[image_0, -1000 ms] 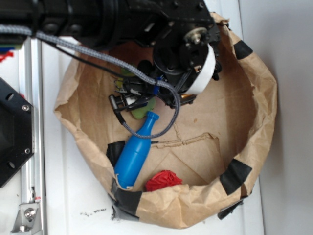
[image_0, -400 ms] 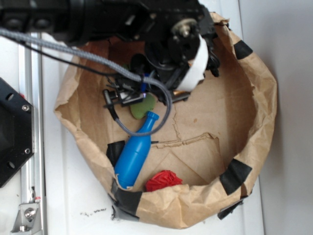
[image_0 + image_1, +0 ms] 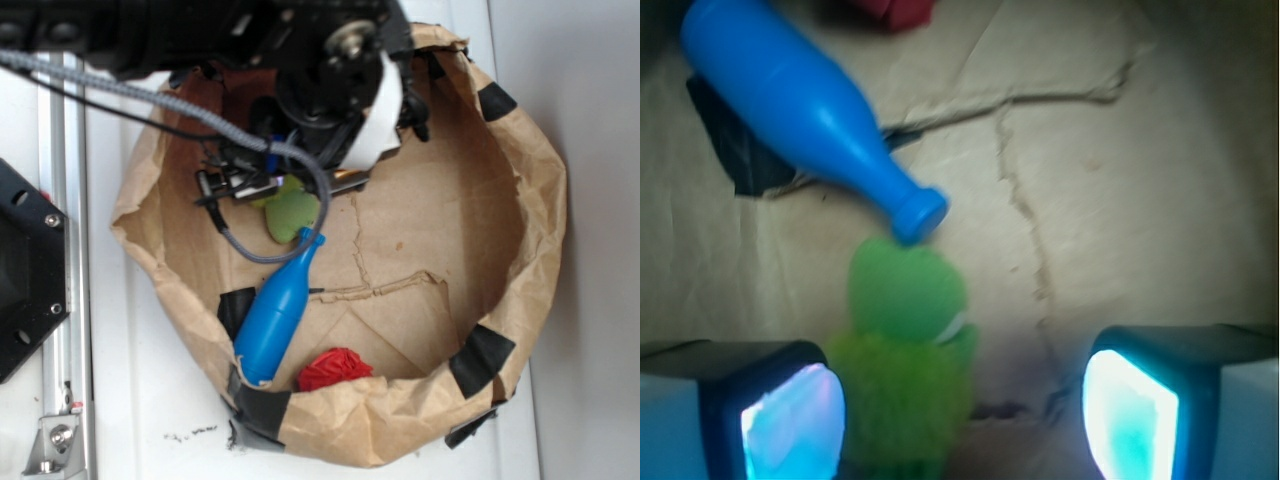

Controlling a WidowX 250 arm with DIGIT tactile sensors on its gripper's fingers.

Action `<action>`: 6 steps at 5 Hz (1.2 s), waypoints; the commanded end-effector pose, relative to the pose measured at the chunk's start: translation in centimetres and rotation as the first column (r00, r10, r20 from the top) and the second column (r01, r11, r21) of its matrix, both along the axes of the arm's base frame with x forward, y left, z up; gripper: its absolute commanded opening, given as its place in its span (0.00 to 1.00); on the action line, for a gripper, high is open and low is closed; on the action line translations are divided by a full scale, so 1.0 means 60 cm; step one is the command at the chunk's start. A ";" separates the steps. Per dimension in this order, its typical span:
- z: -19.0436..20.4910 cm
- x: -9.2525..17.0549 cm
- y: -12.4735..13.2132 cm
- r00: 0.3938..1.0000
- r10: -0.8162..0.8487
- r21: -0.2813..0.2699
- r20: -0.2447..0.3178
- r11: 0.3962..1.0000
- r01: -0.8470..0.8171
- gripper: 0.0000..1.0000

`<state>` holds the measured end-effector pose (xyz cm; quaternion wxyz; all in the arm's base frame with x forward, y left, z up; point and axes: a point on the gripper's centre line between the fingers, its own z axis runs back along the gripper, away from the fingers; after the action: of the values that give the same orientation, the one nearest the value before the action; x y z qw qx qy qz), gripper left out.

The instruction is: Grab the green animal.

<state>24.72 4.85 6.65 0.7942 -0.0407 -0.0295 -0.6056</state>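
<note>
- My gripper stands spread wide, with one pad low on one side of the wrist view and the other pad well apart on the opposite side; nothing is pinched between them.
- The green animal sits closest to me, inside the gap but hard against one pad rather than centred; its fuzzy yellow-green part lies right beside that pad, and I cannot tell whether the two touch.
- Its smoother, rounder green part points away from me, toward the bottle.
- The other half of the gap holds only bare brown paper with a crease running through it.
- Just past the toy lies the blue bottle on its side, slanting away from me, with its mouth meeting the toy's far end or sitting just beside it.
- A patch of black tape shows under the bottle's body.
- Farthest out, at the edge of the wrist view, is a scrap of the red wrinkly ball.
- From the exterior camera my arm hangs over the crumpled paper bag, its gripper above the green animal, with the blue bottle and the red ball further along the bag floor.
</note>
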 end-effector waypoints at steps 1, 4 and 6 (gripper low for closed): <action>-0.014 -0.018 -0.029 0.995 -0.099 0.032 0.028 0.995 0.098 1.00; -0.082 -0.075 -0.061 0.995 -0.101 0.054 -0.002 0.993 0.101 1.00; -0.097 -0.059 -0.054 0.993 -0.104 -0.005 -0.058 0.995 0.104 0.60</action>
<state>21.90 2.18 1.20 0.7716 -0.0529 -0.0108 -0.6338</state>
